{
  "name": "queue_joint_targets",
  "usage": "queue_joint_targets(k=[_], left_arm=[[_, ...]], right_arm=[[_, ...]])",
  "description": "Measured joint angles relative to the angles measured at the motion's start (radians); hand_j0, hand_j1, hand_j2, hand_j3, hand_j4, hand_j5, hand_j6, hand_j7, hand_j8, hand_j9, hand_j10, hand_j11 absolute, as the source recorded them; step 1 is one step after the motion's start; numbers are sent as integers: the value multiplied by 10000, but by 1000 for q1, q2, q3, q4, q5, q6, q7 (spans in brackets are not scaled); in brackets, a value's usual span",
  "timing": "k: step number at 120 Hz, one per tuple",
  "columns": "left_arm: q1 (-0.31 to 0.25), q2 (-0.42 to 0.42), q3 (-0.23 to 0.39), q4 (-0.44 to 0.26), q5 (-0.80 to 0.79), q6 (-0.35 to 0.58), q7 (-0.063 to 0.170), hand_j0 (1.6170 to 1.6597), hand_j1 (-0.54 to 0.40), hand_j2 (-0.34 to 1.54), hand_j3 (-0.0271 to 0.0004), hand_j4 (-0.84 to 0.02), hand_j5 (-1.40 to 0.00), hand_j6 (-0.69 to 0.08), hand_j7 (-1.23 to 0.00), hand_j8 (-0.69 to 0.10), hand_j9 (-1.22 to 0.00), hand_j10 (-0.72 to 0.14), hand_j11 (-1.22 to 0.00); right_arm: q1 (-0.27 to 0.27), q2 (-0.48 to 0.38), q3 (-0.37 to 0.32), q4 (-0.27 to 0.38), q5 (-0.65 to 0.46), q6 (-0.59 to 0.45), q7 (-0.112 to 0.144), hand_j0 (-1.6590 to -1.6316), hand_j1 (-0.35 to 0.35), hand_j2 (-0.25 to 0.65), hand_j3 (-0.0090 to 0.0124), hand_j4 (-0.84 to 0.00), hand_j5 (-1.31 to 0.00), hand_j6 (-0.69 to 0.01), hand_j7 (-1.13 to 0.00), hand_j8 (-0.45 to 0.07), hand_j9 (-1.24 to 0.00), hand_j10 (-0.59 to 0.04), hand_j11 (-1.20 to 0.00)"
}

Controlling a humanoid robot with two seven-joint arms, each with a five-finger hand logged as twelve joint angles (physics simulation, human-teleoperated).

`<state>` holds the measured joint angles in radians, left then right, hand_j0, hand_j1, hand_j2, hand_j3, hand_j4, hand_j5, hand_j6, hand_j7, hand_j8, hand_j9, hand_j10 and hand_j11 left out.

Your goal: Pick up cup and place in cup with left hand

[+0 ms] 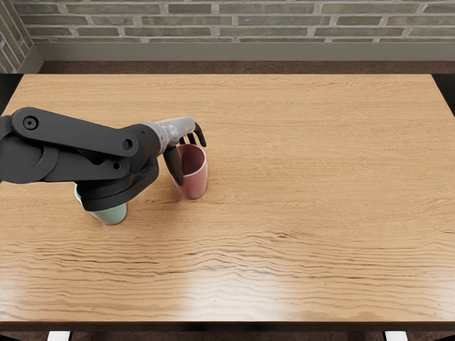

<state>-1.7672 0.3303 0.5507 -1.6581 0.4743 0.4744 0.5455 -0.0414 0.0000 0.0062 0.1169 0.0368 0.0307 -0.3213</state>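
Observation:
My left hand reaches in from the left side of the head view, its thumb over the near left side of the pink cup and its other fingers by the back of the rim. The fingers look spread, with a wide gap to the thumb, and no firm grip on the cup shows. The pink cup is upright, with its mouth facing up. To its left is a mint-green cup, mostly hidden beneath the forearm and wrist; its lower part and a bit of its left edge show.
Both cups are on the left part of the wooden table. Behind the table's back edge runs a brick wall. The left forearm spans the table's left side above the green cup.

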Motion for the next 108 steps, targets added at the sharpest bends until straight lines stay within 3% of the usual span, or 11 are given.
queue_joint_targets(k=[42,108], left_arm=[[-10,9,0,-1,-6,-4,0,16570,-1211,1989,0,-4463,-5921,-3752,-5887,-3769,-5914,-4473,-5914],[-94,51,1,-50,-21,-9,0,16580,-1473,2644,0,-4518,-5954,-3740,-5930,-3778,-5940,-4530,-5943]], right_arm=[[0,0,0,0,0,0,0,-16581,-3491,1,0,-5,-1,-7,0,-5,-1,-4,0],[0,0,0,0,0,0,0,-16581,-3491,1,0,-5,-1,-7,0,-5,-1,-3,0]])
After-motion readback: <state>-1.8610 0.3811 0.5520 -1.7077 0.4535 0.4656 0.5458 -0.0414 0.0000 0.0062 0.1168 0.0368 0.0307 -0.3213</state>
